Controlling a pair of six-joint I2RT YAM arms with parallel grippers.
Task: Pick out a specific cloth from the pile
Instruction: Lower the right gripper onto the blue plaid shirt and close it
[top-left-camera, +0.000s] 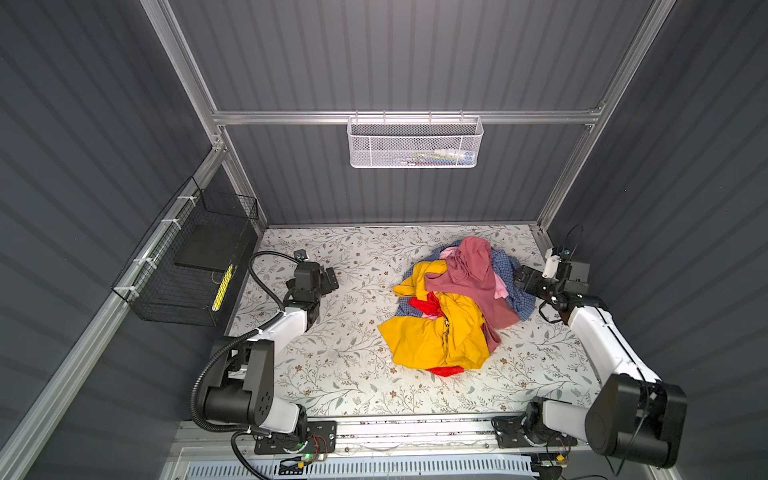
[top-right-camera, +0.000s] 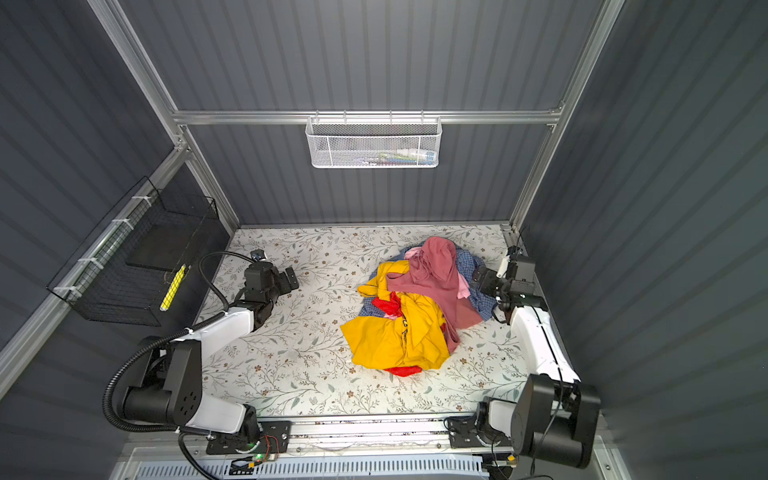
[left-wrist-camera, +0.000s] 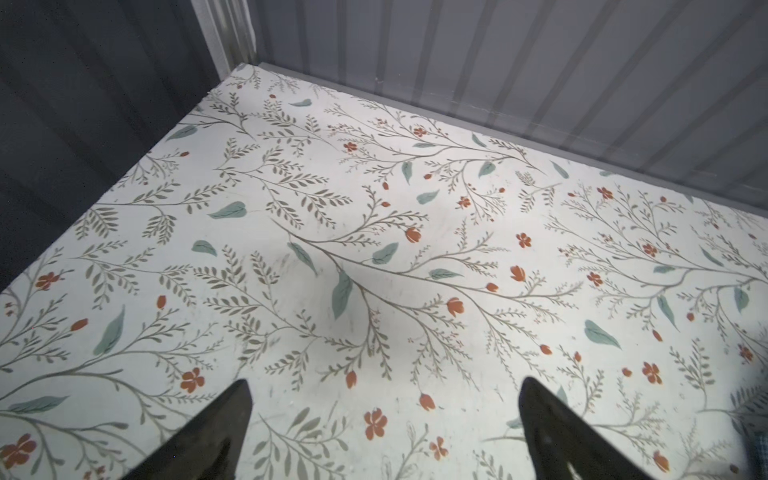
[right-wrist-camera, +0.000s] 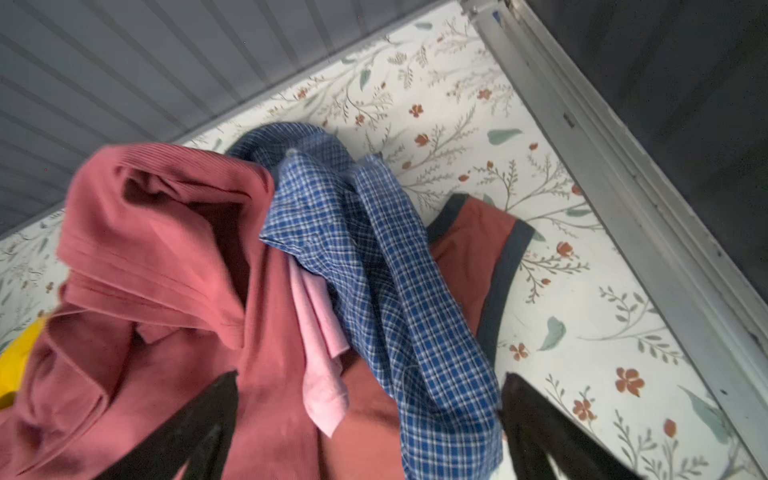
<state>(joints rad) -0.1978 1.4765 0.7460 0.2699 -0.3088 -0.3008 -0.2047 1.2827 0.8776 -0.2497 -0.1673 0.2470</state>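
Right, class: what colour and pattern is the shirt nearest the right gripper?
The shirt is a small blue-and-white check, clearest in the right wrist view.

Both top views: high overhead, from front edge, looking steeply down on whole floral table; near-identical coverage, slight sideways offset. Left wrist view: low, close over table, facing back-left corner. Right wrist view: very close on pile, facing back-right corner; same pile seen in both top views.
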